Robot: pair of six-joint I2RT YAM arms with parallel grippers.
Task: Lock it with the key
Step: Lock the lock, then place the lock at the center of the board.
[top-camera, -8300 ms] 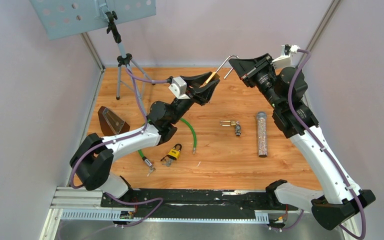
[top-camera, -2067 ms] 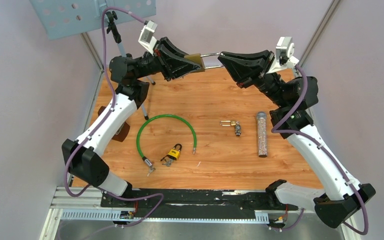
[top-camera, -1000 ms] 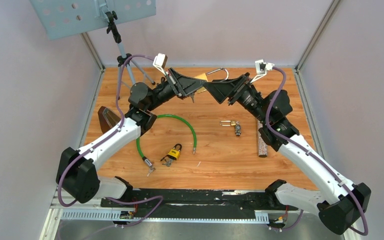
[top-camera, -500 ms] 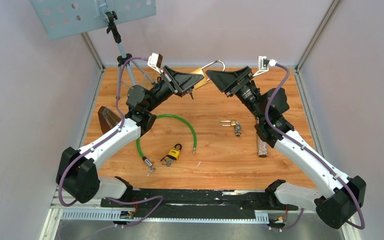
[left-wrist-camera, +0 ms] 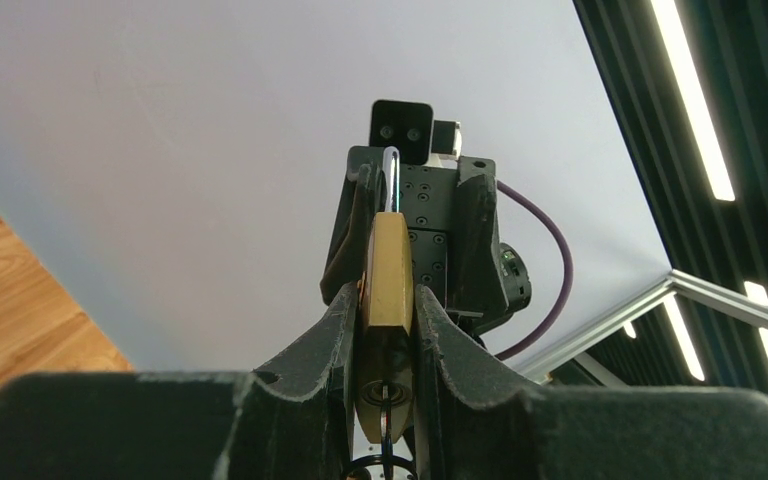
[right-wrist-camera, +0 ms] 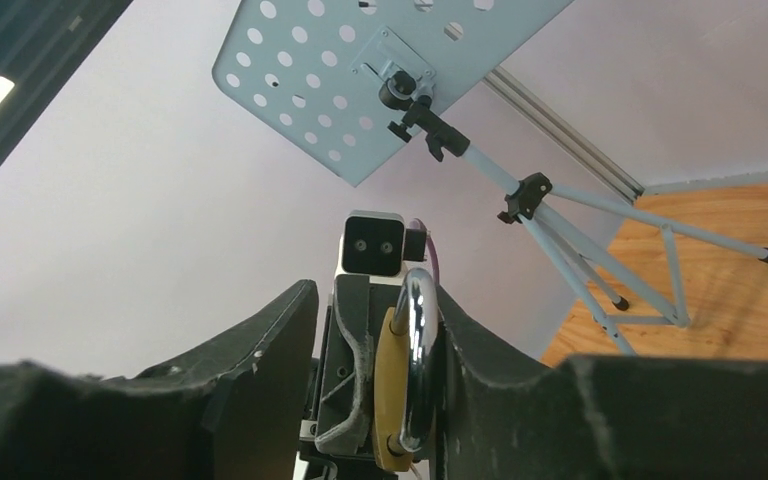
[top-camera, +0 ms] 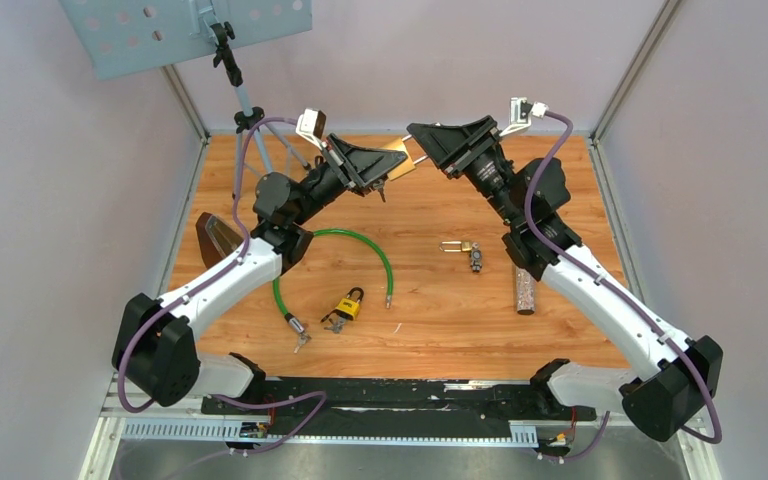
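Both arms met high over the far middle of the table (top-camera: 440,320). My left gripper (left-wrist-camera: 387,300) was clamped on the brass padlock (left-wrist-camera: 388,250), pinching its flat sides. My right gripper (right-wrist-camera: 373,300) stood partly apart around the shackle (right-wrist-camera: 418,350), which lay against one finger with a gap to the other. I judged that an off-centre squeeze could twist the padlock in the left grip or skid off the rounded steel. What looked like the key (left-wrist-camera: 384,440), under the body, might then shake loose
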